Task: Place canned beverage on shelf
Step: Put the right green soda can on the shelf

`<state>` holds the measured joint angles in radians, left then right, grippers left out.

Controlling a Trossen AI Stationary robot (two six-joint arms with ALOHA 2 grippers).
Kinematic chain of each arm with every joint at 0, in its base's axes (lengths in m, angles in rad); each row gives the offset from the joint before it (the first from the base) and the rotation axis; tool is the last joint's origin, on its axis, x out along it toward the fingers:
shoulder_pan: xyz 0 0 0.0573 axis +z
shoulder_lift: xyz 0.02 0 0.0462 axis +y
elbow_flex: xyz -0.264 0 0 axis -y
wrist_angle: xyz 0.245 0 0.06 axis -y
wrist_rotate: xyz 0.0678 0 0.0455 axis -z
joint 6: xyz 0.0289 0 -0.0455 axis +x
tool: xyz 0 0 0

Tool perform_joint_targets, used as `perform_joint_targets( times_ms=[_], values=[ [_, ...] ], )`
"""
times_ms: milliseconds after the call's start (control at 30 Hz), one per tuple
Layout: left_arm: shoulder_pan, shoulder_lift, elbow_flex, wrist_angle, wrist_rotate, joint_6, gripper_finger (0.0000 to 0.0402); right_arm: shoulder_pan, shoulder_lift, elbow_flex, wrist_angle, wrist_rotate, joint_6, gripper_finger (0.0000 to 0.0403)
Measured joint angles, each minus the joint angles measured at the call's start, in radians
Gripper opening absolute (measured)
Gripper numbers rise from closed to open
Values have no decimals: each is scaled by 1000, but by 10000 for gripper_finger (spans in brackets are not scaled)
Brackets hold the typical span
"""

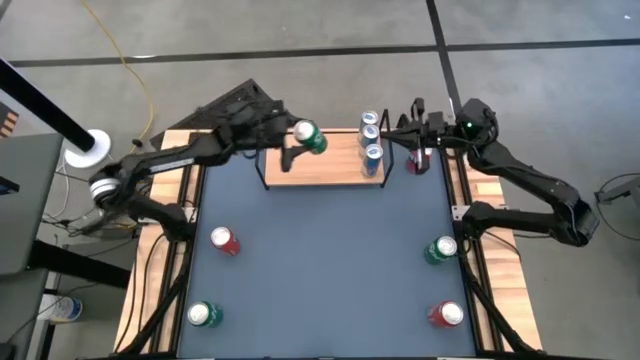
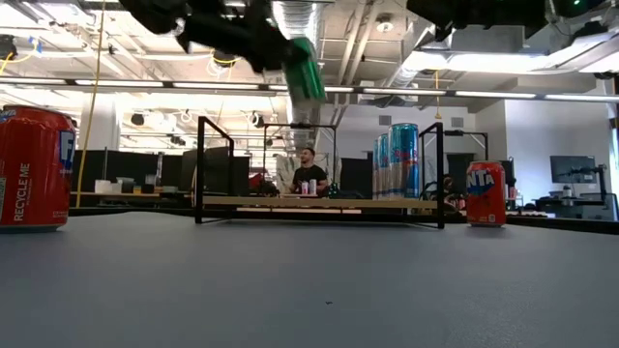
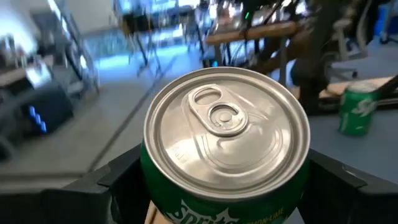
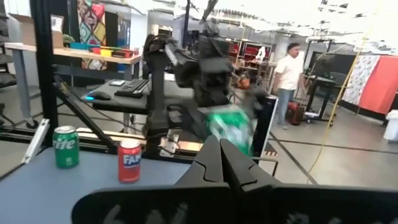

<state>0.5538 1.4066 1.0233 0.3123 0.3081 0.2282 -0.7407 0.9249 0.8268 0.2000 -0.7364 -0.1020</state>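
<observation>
While your high view is showing the left gripper [image 1: 300, 135] pinching a green can [image 1: 310, 137] over the shelf [image 1: 320, 165], your low view is revealing it tilted, airborne; the right gripper [image 1: 418, 125], jaws pressed together, is waiting beside the shelf's right end.

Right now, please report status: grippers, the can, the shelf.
Left gripper holds green can above shelf. Right gripper shut, empty, beside shelf. Three blue cans stand at shelf's right end.

Green can [image 3: 227, 155] between gripper fingers [image 3: 115, 180]
</observation>
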Motion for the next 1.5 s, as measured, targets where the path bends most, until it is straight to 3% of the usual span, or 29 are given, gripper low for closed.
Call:
perform_joint_targets(
  times_ms=[167, 300, 467, 700, 1167, 1500],
  values=[
    [10, 187, 171, -102, -6, 1, 293, 18, -24, 0, -40, 0, -1, 0],
    [38, 325, 341, -257, 80, 52, 293, 23, -22, 0, -56, 0, -5, 0],
    [63, 439, 434, -356, 137, 100, 293, 27, -4, 0, -102, 0, -35, 0],
    [101, 501, 426, -367, 156, 99, 293, 27, -2, 0, -143, 0, -64, 0],
    [104, 506, 330, -207, 104, 99, 293, 69, -2, 0, -141, 0, -64, 0],
    [106, 510, 308, -193, 88, 64, 293, 97, -2, 0, -140, 1, -66, 0]
  ],
)
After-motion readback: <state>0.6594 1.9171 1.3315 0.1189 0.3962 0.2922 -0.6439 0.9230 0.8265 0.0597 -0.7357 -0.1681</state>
